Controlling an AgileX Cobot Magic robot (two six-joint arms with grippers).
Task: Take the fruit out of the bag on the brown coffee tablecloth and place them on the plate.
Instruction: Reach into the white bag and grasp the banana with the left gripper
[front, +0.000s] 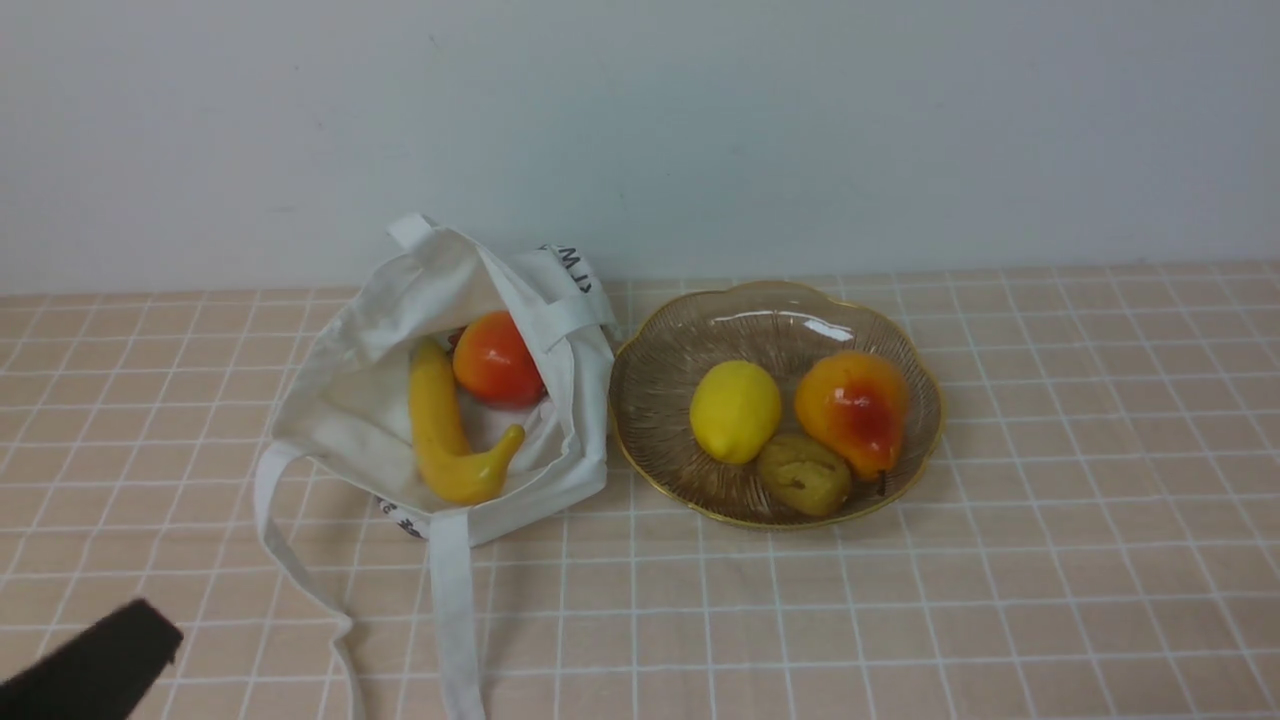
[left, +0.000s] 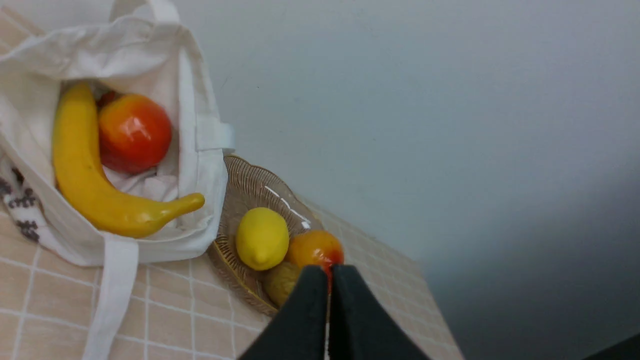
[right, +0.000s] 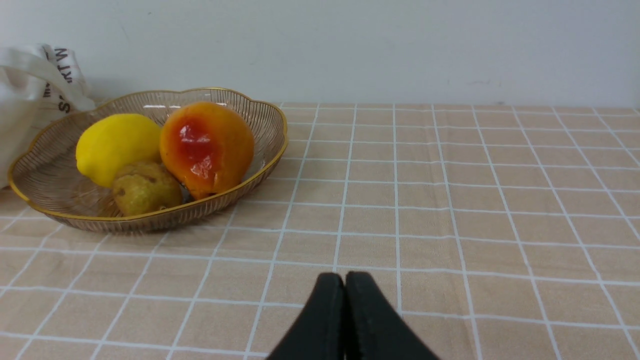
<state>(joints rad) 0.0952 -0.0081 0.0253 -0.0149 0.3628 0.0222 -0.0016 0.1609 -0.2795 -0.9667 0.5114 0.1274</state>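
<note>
1. Inside the white bag (front: 340, 400), at 9 o'clock from the plate (front: 650, 380), the banana (front: 440, 440) and the round red fruit (front: 497, 360) lie touching each other. Both have to go on the plate.
2. The left hand (left: 329, 270) is pressed together and holds nothing. It is held high, at 7 o'clock from the bag. The right hand (right: 345, 277) is pressed together too, empty, over the brown tablecloth (right: 450, 200).
3. A hand that does not spread first cannot grab. It may just poke the fruit deeper in.
4. The fruit is shiny and smooth, so it may slip out of a pinch.
5. The bag is soft. A finger may catch the cloth or a strap (front: 452, 610) and drag the whole bag into the plate just beside it.
6. The plate already holds a lemon (front: 735, 411), a pear (front: 852, 408) and a small green-brown fruit (front: 803, 473). A dropped banana may bump them and roll one out.
</note>
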